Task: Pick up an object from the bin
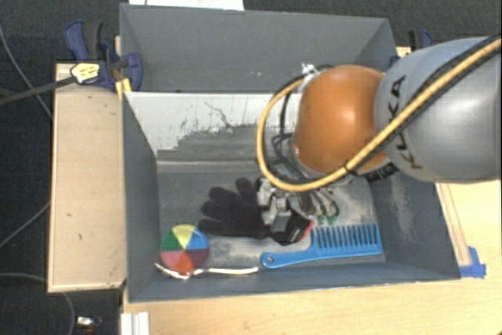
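Observation:
My gripper is low in the bin, near its front middle, partly hidden under the arm's orange cover. It is down on the right end of a black glove that lies flat on the bin floor. Just in front of it lies a blue comb, teeth pointing to the back, its handle reaching left. A small red bit shows beside the gripper above the comb; I cannot tell what it is.
A round multicoloured disc with a thin white handle lies in the front left corner. The arm and its cover hide the bin's right middle. The back half of the floor is bare metal.

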Tool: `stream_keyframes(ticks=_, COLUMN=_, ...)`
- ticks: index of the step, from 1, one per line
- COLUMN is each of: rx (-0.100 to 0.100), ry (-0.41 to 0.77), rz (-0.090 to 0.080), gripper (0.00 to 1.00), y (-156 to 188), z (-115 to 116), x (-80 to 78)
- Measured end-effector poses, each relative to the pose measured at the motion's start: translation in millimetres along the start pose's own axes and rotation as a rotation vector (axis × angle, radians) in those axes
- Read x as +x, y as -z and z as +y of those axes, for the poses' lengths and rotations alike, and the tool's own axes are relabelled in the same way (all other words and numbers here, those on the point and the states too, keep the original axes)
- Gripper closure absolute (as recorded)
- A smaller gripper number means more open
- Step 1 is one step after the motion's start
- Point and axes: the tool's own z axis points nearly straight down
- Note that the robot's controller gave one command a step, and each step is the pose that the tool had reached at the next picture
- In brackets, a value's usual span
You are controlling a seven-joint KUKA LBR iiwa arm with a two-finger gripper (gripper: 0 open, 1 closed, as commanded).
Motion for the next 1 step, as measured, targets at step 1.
stream_keyframes(ticks=1, rx=0.001, ry=0.126, rz=0.005, gripper=1.00, y=-33.4, z=26.2, x=4.4)
